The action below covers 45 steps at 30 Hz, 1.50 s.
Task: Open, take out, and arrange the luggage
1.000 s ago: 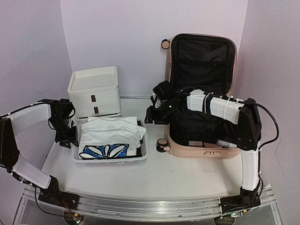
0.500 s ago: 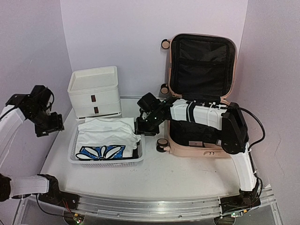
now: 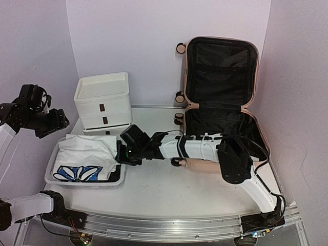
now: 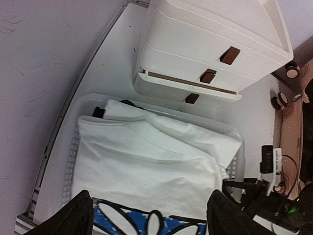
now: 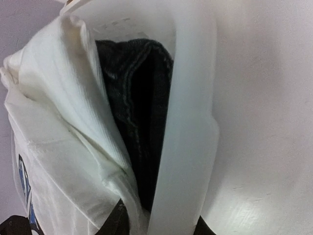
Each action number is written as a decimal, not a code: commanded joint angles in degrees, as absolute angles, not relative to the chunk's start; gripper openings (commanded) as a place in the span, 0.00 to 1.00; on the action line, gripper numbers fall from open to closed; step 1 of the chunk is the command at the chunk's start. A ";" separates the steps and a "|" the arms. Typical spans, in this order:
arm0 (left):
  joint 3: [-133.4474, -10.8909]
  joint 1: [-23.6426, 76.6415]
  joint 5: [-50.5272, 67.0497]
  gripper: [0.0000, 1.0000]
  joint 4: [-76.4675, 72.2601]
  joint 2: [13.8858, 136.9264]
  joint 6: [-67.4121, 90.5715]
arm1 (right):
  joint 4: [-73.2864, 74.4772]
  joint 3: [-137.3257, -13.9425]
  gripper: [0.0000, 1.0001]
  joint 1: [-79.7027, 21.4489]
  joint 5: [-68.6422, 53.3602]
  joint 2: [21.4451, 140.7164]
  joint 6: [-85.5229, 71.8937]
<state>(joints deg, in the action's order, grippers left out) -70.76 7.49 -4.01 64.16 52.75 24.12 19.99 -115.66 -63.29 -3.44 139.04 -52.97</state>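
Observation:
The luggage, a pale pink suitcase, stands open at the right with its lid upright and black lining showing; its pink edge shows in the left wrist view. My right arm reaches left from it. My right gripper is shut on the right rim of the white basket, with some white cloth caught beside the rim. My left gripper hangs open, high above the basket's left side, holding nothing.
The basket holds a folded white shirt with a blue pattern over dark jeans. A white drawer unit stands just behind it. Purple walls close in on the left, back and right.
The basket has slid left across the table with my right gripper on its right rim. My left gripper let go of the basket's left edge, opened and rose up to the left.

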 commanded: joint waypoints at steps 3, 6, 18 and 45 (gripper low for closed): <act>-71.08 7.30 5.79 0.80 54.90 53.97 19.86 | 11.10 -118.58 0.38 -69.08 -1.43 137.98 -55.55; -74.28 7.33 10.56 0.81 51.75 57.51 17.35 | 10.56 -118.01 0.45 -68.75 -3.31 136.75 -52.71; -98.17 9.23 11.81 0.83 51.65 85.04 4.71 | 24.98 -90.86 0.98 -59.28 -4.23 107.44 -22.70; -144.36 23.65 36.28 0.82 42.71 135.06 19.05 | 26.81 -71.05 0.98 -58.63 8.30 89.85 -20.47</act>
<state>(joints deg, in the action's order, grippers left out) -146.41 21.71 27.14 52.53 132.79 9.47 28.08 -72.23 -58.78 4.80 94.85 -20.40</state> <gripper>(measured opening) 0.826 0.983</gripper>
